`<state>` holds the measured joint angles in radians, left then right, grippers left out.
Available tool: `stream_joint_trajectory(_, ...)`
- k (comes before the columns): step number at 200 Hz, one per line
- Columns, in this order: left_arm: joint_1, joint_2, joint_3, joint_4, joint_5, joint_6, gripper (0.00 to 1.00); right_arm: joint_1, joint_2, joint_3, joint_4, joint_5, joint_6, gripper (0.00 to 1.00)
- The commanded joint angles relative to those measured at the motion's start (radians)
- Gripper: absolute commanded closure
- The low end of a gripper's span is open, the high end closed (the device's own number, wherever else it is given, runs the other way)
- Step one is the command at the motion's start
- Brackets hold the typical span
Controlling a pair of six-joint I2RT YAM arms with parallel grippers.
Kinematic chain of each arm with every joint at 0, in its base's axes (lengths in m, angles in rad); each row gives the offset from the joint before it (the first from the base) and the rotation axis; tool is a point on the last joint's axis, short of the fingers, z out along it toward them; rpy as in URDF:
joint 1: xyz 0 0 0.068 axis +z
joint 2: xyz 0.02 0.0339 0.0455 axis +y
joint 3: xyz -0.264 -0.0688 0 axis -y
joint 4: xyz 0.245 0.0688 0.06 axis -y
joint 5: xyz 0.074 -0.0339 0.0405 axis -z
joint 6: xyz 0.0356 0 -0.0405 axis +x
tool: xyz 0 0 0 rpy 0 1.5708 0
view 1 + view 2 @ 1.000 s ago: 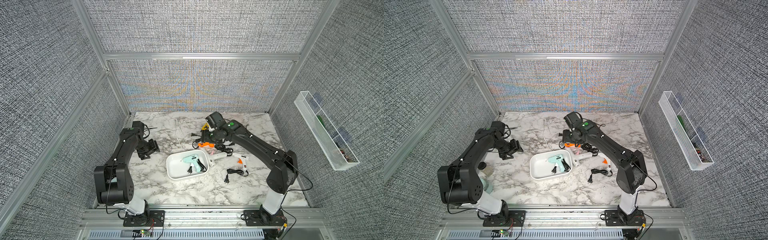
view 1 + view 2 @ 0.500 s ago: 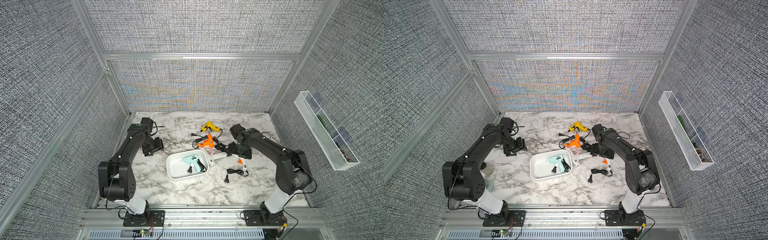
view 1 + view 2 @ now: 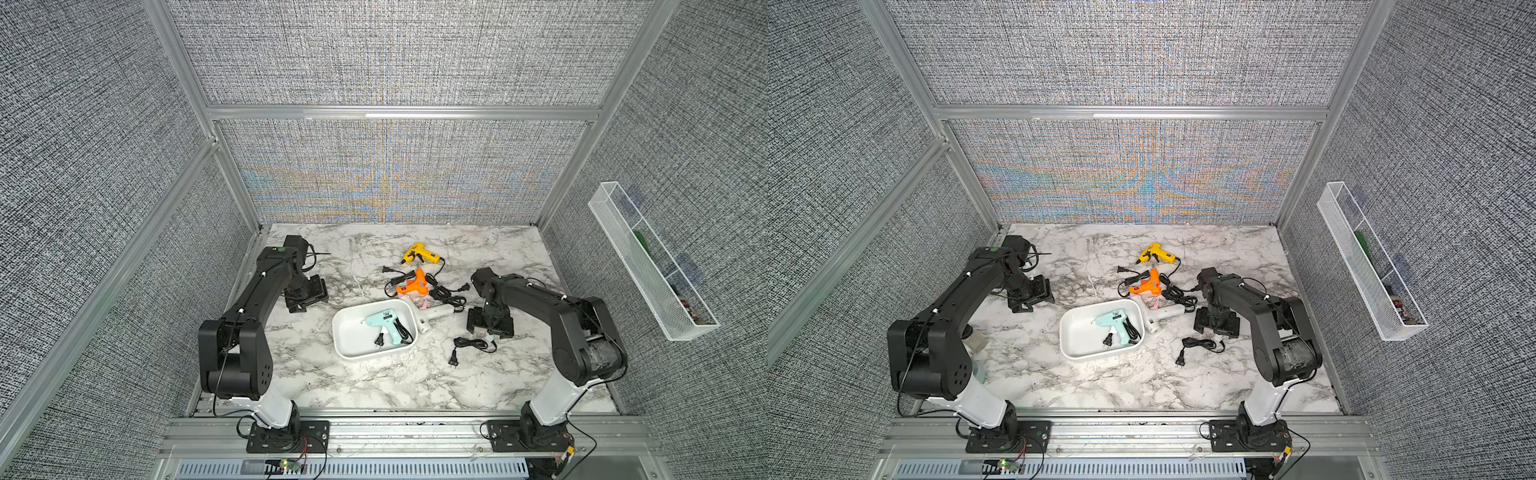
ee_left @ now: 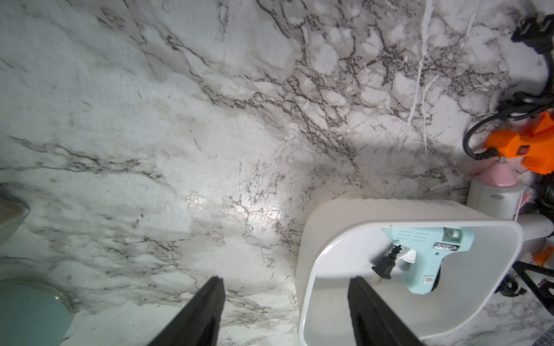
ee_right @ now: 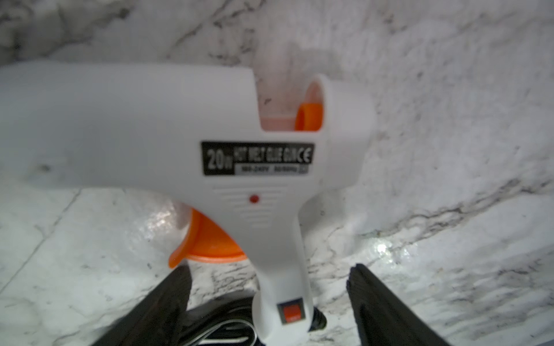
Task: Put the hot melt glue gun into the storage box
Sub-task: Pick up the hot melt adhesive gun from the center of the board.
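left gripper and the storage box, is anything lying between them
No, only bare marble table lies between the left gripper and the storage box, shown in both top views.

Marble-pattern tabletop (image 3: 374, 386) sat inside grey woven wall panels (image 3: 395, 54) on an aluminium frame (image 3: 399, 113). White wire-mesh tray (image 3: 631, 270) hung on a side wall, above table level. It held a green item (image 3: 642, 245) and small dark bits (image 3: 690, 309) at the near end, too small to identify.

Black links on left arm (image 3: 266, 291) and right arm (image 3: 536, 297); white base segments, green dots, black cables. Fingers of left gripper (image 4: 284, 281) and right gripper (image 5: 269, 269) black.
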<state>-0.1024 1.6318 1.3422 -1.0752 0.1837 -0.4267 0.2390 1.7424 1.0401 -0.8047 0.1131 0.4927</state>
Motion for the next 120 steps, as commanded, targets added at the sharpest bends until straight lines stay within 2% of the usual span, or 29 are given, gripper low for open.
stream_joint_trajectory(1, 0.001, -0.010, -0.004, -0.011, -0.012, 0.006, 0.30, -0.014, 0.017, -0.011, 0.074, 0.060, -0.017, 0.21)
stream_joint_trajectory(31, 0.001, -0.019, -0.008, -0.012, -0.021, 0.009, 0.31, -0.038, 0.019, -0.018, 0.088, 0.088, -0.036, 0.38)
stream_joint_trajectory(100, 0.001, -0.017, -0.003, -0.014, -0.023, 0.012, 0.34, -0.045, -0.023, -0.028, 0.085, 0.092, -0.060, 0.89)
stream_joint_trajectory(120, 0.001, -0.016, -0.001, -0.012, -0.024, 0.011, 0.34, -0.028, -0.081, -0.006, 0.028, 0.100, -0.063, 0.97)
